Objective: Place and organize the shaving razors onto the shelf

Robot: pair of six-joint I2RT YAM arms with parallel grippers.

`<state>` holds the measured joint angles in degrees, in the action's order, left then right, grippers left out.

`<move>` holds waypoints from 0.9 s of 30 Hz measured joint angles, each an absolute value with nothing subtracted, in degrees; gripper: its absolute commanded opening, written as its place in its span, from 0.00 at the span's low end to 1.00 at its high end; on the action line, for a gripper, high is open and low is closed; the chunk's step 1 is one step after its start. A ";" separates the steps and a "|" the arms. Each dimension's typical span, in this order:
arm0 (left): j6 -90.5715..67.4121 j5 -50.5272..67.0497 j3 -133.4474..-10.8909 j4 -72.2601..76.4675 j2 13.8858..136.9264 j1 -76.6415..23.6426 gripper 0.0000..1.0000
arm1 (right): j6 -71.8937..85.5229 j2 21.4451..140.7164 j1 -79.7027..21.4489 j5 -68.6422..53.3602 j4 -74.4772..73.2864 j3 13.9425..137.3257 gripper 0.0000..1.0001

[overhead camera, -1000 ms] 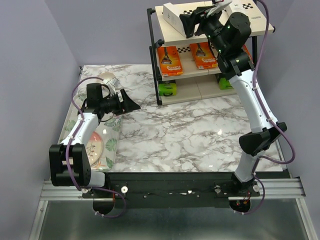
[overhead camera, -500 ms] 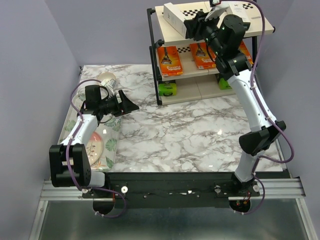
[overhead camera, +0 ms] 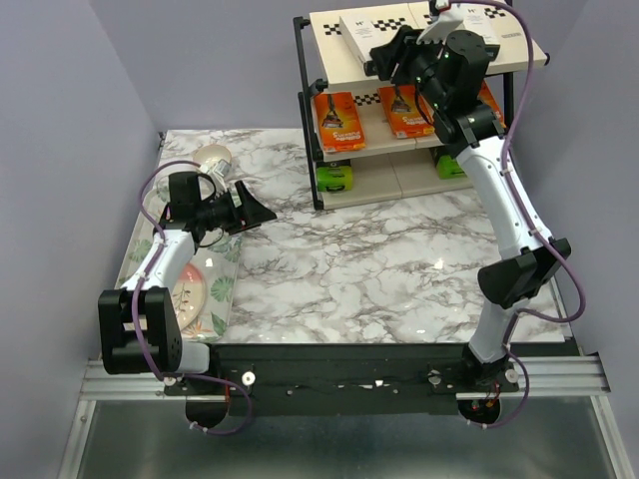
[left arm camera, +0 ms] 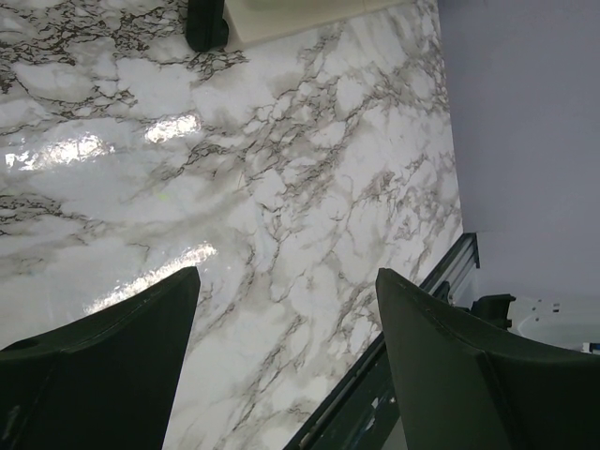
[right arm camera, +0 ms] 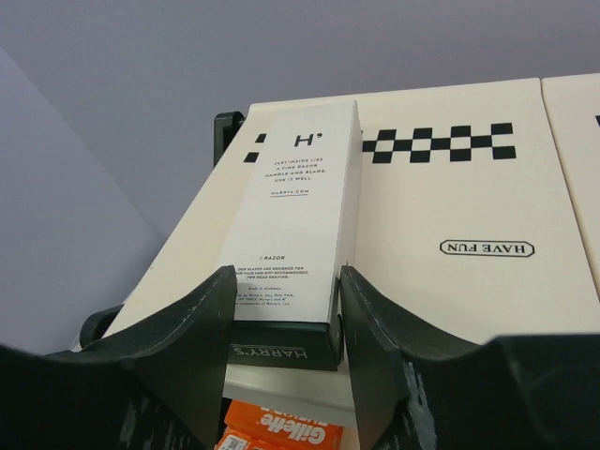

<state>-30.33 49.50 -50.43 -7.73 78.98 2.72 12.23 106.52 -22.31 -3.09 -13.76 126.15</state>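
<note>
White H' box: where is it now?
Right wrist view: the white box lies at the left end of the shelf's top board, beside the checkerboard strip, flanked by the right gripper.

Left claw [left arm camera: 286, 277] hangs above table [left arm camera: 281, 141], jaws wide apart, nothing between, only bare marble. Glare streaks on white grey-veined marble. Black shelf [left arm camera: 206, 23] foot stands on table, well away from claw, beige bottom board beside it. Dark metal rail [left arm camera: 412, 323] runs along table edge. Purple wall [left arm camera: 525, 112] beyond that edge.
</note>
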 measured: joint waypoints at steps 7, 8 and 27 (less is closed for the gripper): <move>-30.57 49.52 -50.43 -7.31 78.96 2.94 0.85 | 10.96 105.21 -22.09 -2.35 -12.58 124.03 0.92; -30.72 49.52 -50.41 -7.16 78.96 2.94 0.85 | 10.26 105.21 -22.04 -2.61 -12.73 124.31 0.99; -32.36 49.52 -48.84 -5.28 78.70 3.64 0.85 | 1.91 106.28 -26.35 -2.44 -12.99 124.49 0.78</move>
<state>-32.36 49.52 -48.84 -5.28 78.70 3.64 1.91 106.28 -26.35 -2.44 -12.99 124.49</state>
